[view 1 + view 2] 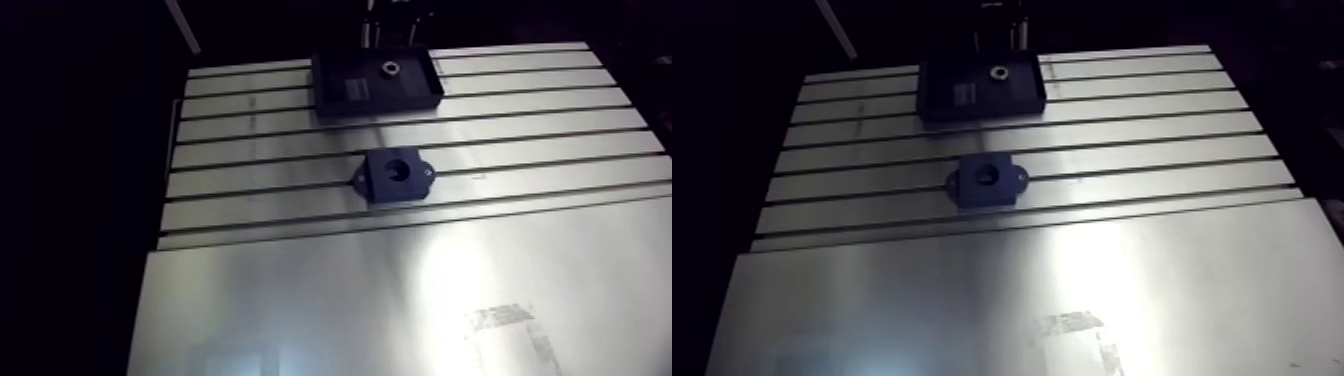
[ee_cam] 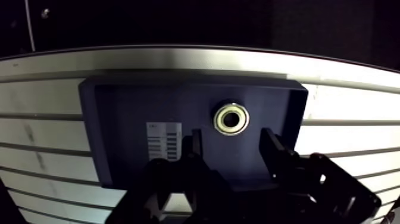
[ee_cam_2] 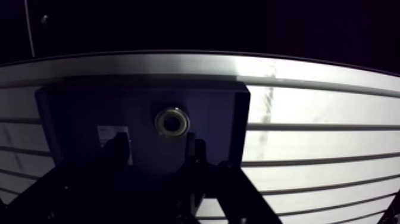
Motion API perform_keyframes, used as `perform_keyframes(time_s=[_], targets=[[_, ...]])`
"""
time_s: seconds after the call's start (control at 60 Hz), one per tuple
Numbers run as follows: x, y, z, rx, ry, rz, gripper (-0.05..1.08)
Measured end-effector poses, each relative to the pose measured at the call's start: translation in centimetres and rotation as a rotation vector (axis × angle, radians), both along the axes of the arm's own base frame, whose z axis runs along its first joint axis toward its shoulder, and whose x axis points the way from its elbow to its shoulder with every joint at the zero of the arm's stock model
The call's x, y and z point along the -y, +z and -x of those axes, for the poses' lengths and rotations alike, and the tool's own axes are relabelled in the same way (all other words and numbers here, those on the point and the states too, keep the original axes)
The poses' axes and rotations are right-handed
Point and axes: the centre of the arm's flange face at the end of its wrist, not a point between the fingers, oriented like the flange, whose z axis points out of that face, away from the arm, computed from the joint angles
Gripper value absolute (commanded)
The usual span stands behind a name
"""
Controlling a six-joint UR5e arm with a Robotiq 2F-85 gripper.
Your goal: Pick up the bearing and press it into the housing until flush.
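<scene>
A small silver ring bearing (image 2: 231, 118) lies flat in a dark shallow tray (image 2: 119, 113) at the back of the slotted table. My gripper (image 2: 233, 146) hovers over the tray, open, with nothing between its fingers (image 2: 272, 148). The bearing sits just ahead of the fingertips, centred on the gap. In the arm view the dark housing (image 1: 393, 177), a block with a round bore and two side ears, stands on the middle of the table, well in front of the tray (image 1: 340, 100). Its bore holds nothing.
A white printed label (image 2: 163, 140) lies in the tray beside the bearing. The tray's raised walls surround the bearing. The slotted table (image 1: 520, 120) gives way to a smooth metal plate (image 1: 400, 300) nearer the front, with a scuffed patch (image 1: 505, 325).
</scene>
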Motion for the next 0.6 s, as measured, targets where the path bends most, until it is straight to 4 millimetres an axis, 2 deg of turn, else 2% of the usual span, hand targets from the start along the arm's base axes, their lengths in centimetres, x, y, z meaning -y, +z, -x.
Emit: perform_keyframes(time_s=[0.6], targets=[[-0.46,-0.81,0.03,-0.009,0.004,-0.002,0.41]])
